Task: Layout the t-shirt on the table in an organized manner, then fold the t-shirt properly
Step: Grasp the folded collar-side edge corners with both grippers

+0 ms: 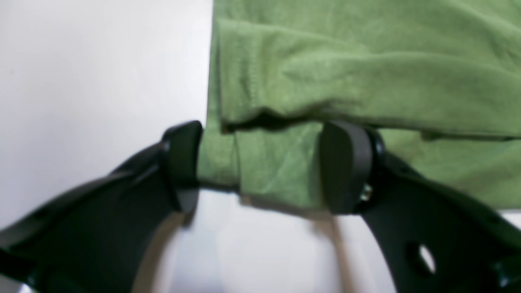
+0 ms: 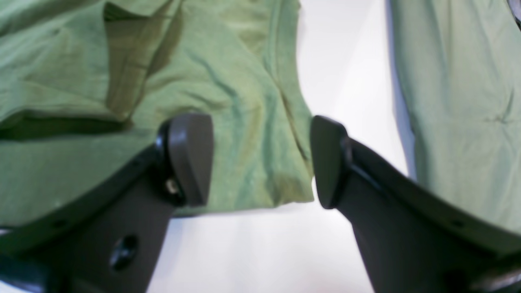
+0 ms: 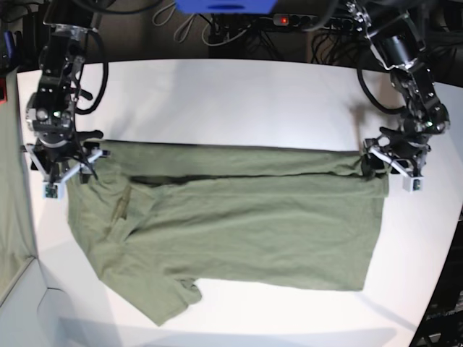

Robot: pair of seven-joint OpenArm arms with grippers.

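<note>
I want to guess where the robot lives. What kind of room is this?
Probably a robot lab or workshop, not a home. A big white table holds one green t-shirt, and tangled cables and electronics sit behind it.

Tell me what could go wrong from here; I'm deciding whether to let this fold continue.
Both open end effectors, left and right, straddle corners of the t-shirt; closing may catch only one layer. The bottom sleeve is bunched, so creases could get folded in.
</note>
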